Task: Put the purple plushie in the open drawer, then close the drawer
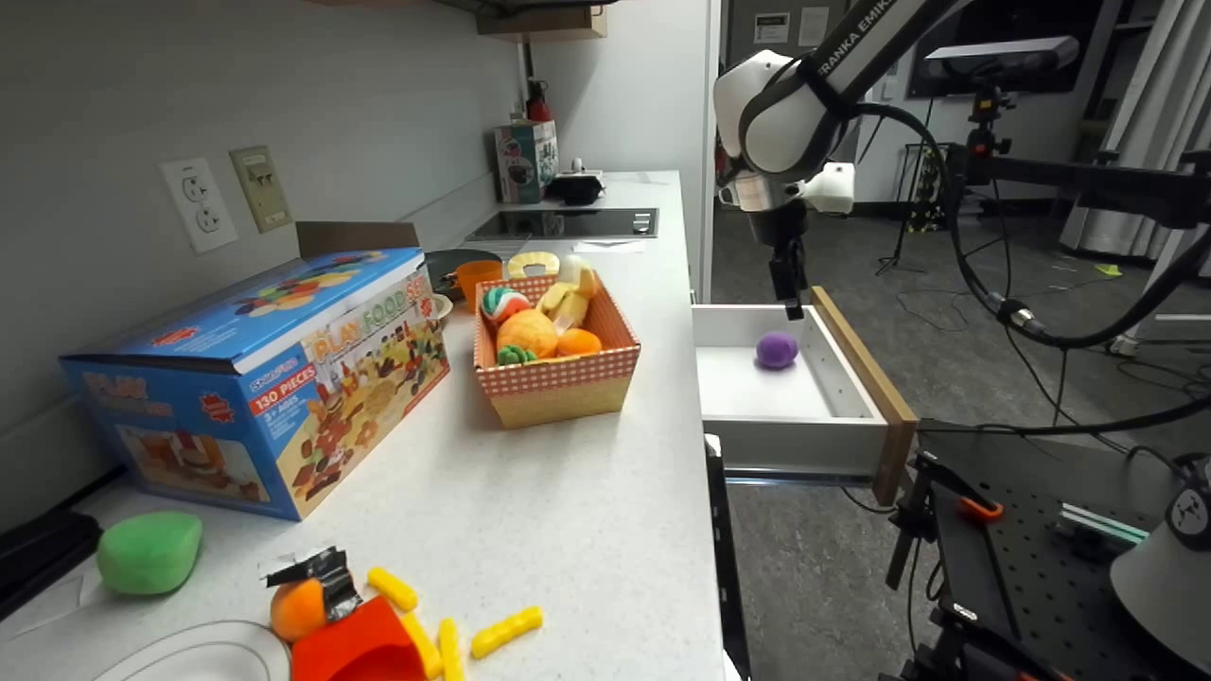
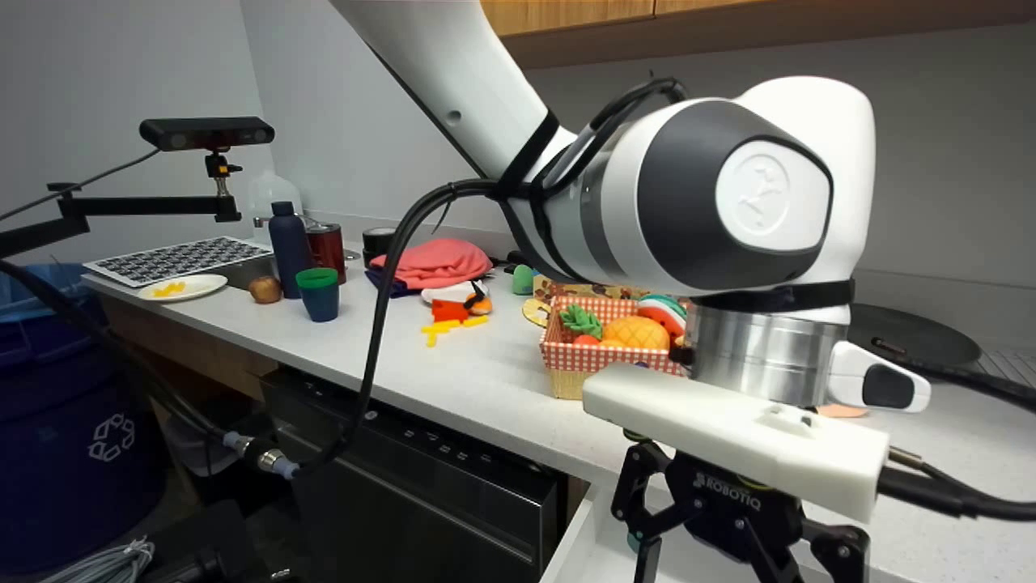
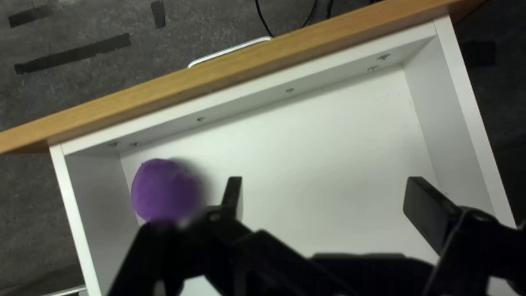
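Closing the rigid-looking drawer beneath the empty, wide-spread gripper likely needs pressing at mid-front — the purple plushie, probably soft and light, may roll.

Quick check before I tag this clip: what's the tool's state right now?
Tool: open, holding nothing; the purple plushie lies in the drawer, not between the jaws.

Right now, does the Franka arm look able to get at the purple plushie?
Probably yes: the gripper hangs open above the drawer, and nothing covers the purple plushie. It sits outside the jaws, so some realigning seems needed.
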Controlling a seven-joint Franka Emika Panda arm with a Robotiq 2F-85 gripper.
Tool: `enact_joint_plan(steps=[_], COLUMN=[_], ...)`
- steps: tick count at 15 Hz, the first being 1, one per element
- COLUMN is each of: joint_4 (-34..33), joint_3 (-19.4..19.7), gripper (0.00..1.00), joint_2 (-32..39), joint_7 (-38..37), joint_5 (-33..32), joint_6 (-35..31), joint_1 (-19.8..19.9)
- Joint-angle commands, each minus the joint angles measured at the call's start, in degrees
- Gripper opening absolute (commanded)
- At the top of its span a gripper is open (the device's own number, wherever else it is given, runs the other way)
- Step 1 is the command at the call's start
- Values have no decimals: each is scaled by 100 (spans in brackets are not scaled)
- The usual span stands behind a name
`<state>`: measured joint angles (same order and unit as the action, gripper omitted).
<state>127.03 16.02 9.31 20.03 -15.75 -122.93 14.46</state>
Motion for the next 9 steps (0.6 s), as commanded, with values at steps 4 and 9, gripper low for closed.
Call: enact_joint_plan(steps=[4,9], joint_4=[-44,-8], joint_3=[119,177], gripper=[100,100], joint_2=[470,679], joint_7=[-11,36], joint_5=[-263,-461], joint_6=[463,846], joint_1=[306,421])
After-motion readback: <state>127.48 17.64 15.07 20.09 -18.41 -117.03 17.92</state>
